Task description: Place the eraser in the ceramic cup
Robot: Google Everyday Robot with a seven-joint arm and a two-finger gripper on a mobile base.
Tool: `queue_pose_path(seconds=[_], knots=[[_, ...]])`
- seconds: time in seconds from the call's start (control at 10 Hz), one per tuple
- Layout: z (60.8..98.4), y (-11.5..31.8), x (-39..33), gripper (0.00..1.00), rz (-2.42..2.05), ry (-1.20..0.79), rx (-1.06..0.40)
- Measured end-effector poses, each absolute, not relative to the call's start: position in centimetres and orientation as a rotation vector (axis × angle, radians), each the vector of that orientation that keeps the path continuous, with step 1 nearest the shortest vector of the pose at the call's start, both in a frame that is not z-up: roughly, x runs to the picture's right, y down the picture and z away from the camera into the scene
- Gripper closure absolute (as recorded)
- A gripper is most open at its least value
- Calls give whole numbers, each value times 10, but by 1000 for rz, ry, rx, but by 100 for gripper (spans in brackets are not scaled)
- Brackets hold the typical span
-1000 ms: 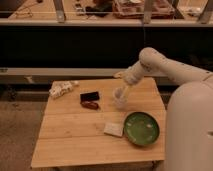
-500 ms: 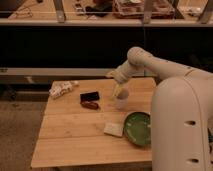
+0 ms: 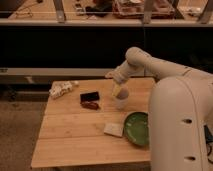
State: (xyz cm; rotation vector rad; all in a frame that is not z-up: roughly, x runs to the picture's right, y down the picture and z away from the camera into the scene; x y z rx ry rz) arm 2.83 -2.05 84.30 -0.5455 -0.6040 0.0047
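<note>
The eraser (image 3: 89, 96) is a small flat black block lying on the wooden table (image 3: 75, 140), left of the cup. The ceramic cup (image 3: 121, 101) is small and whitish and stands upright near the table's back middle. My gripper (image 3: 118, 90) hangs at the end of the white arm (image 3: 150, 62), directly over the cup's rim, with its tips well above the opening. The eraser lies apart from the gripper, about a cup's width to its left.
A reddish-brown oblong thing (image 3: 90, 105) lies just in front of the eraser. A pale square pad (image 3: 113, 129) lies next to a round green bowl (image 3: 137, 128) at the front right. A crumpled white item (image 3: 61, 89) sits at the back left. My white body (image 3: 180, 125) fills the right side.
The arm and body have taken up more of the right of the view. The gripper has stayed over the cup, at about the same height. The eraser has not moved.
</note>
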Motion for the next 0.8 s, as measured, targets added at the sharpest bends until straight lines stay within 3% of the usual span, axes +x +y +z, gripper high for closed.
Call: queue_pose_path(seconds=[0.8], knots=[[851,-26,-11,20,167,-631,-479]])
